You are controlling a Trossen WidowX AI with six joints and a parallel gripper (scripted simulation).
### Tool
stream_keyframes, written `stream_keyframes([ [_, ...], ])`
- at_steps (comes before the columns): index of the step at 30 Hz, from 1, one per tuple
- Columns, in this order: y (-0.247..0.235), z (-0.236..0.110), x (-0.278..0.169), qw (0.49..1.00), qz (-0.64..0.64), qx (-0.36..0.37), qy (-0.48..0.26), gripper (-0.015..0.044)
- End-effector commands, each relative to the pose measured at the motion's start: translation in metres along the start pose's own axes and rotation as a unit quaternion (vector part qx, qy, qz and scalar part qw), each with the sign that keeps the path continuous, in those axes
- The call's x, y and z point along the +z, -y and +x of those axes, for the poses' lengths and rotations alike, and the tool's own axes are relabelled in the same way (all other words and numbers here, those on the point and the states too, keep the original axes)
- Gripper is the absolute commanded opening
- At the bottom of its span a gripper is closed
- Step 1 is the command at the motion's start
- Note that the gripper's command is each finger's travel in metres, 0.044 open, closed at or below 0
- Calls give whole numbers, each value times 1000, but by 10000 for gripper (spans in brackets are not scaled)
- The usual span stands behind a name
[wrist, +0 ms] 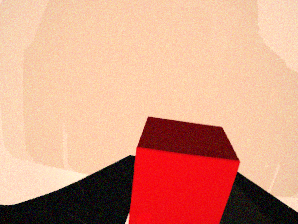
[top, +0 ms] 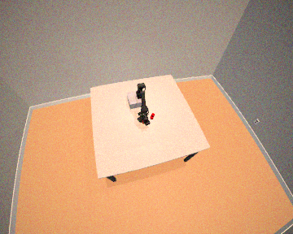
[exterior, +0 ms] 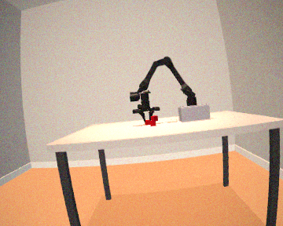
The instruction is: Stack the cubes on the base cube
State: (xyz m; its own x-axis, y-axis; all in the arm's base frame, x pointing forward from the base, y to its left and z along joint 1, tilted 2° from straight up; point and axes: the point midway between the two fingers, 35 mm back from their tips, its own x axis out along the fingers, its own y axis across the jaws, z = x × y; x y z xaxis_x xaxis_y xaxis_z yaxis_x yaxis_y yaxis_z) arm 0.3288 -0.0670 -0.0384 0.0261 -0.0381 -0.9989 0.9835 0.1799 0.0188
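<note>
A loose red cube (wrist: 177, 192) (exterior: 148, 122) is between the two black fingers of my gripper (wrist: 180, 173) (exterior: 147, 121) (top: 143, 121), which touch its sides in the wrist view. The cube is low, at or just above the table top; any gap under it is too small to tell. Beside it in the exterior view, the red base cube (exterior: 153, 123) stands on the table with the other red cube (exterior: 155, 118) on top, shifted to one side. In the top view this pair (top: 152, 116) is a small red shape right of the gripper. The exact overlap is too small to tell.
A grey box (top: 133, 100) (exterior: 194, 113) stands on the table (top: 120, 150) (exterior: 108, 134) by the arm's base. The stacked red pair is very close to the gripper's side. The arm reaches over the table from the back in the top view.
</note>
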Motion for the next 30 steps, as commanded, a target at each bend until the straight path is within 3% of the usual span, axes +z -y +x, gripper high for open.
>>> stream_keyframes([
  [1,-4,-13,1,1000,-2,5,0,105],
  [30,-1,-105,0,1000,-2,5,0,105],
])
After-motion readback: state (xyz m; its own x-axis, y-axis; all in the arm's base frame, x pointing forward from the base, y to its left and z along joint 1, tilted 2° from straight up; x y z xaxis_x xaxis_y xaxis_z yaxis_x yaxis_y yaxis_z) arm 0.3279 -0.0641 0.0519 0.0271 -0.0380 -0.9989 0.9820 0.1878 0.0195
